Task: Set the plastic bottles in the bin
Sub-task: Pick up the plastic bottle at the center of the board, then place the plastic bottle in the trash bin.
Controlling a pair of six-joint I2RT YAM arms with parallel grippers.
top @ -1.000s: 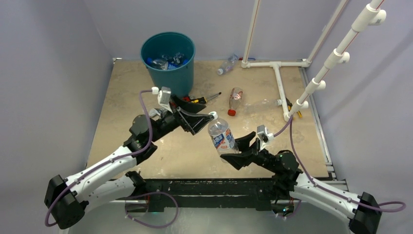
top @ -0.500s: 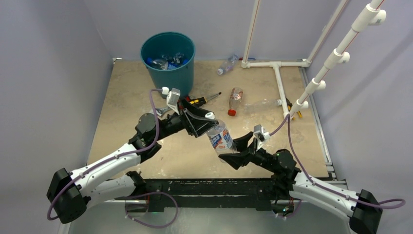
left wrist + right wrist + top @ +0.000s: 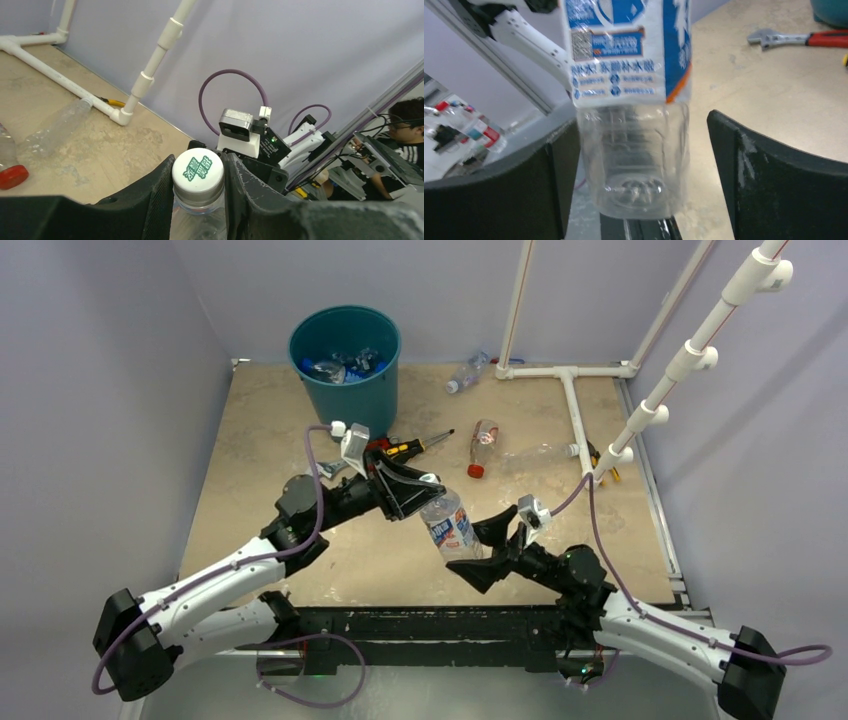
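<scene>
A blue-labelled plastic bottle hangs over the near middle of the desk. The left fingers are clamped on its white cap and neck, while the right fingers are spread wide around its base, apparently not pressing. Seemingly empty, light and thin-walled, it would dent mid-body, so the stiff neck looks the safer hold. The teal bin stands far left.

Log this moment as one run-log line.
left gripper: shut on bottle cap | right gripper: open around bottle base | bin: partly filled
</scene>
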